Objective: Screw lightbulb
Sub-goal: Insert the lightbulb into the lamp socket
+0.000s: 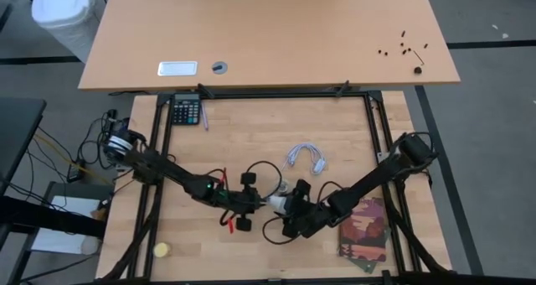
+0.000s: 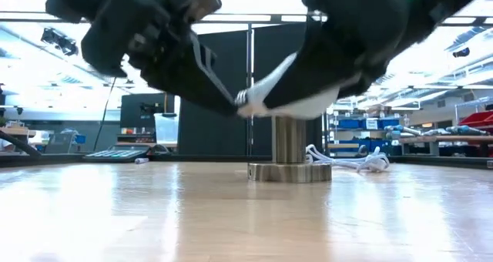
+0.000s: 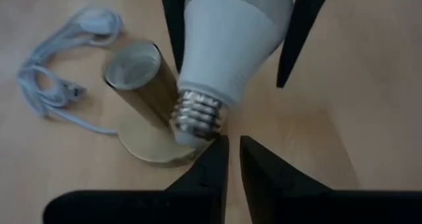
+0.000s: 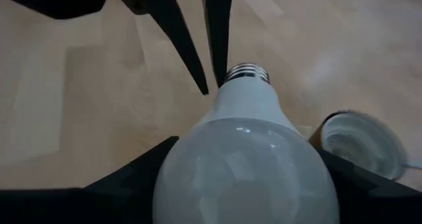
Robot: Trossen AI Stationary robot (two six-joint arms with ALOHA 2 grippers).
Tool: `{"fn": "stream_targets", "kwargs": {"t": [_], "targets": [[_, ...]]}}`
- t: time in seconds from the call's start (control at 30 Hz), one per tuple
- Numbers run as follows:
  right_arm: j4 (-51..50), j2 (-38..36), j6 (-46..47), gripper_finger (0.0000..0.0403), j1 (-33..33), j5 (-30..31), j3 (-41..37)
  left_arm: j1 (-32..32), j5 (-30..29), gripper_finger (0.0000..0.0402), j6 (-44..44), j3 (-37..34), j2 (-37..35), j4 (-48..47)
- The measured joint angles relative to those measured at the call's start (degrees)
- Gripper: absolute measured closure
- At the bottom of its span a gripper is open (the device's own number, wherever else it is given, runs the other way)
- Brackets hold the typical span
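Observation:
The white frosted lightbulb [image 3: 227, 33] lies tilted in the air, its silver screw base [image 3: 198, 112] toward the table's left. It hangs just above the brass socket [image 3: 135, 72], a short cylinder on a round disc [image 2: 289, 172] that stands on the table. My right gripper [image 4: 247, 178] holds the bulb. My left gripper [image 3: 234, 161] comes from the table's left. It is shut and empty, with its fingertips [image 4: 212, 79] right beside the screw base. My right gripper pinches the bulb's wide globe [image 4: 247, 165] between its two fingers, one on each side. The fingers slant down from the table's right and lie along the bulb. The bulb is lifted clear of the table, base pointing away from the gripper. My left gripper's fingertips stand at the screw base; I cannot tell whether they touch it.
A coiled white cable [image 1: 306, 158] lies just beyond the socket. A calculator [image 1: 186, 111] is at the far left, a yellow ball [image 1: 162, 250] at the near left, and a printed card [image 1: 364, 228] under the right arm. Black cords loop around both grippers.

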Motion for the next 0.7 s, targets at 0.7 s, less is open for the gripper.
{"fn": "stream_targets", "kwargs": {"t": [0.7], "targets": [[-15.89, -13.98, -1.48, 0.0126, -10.40, -21.20, 0.09, 3.35, -9.10, 0.0355, 11.41, 0.00, -5.14, 4.66]]}}
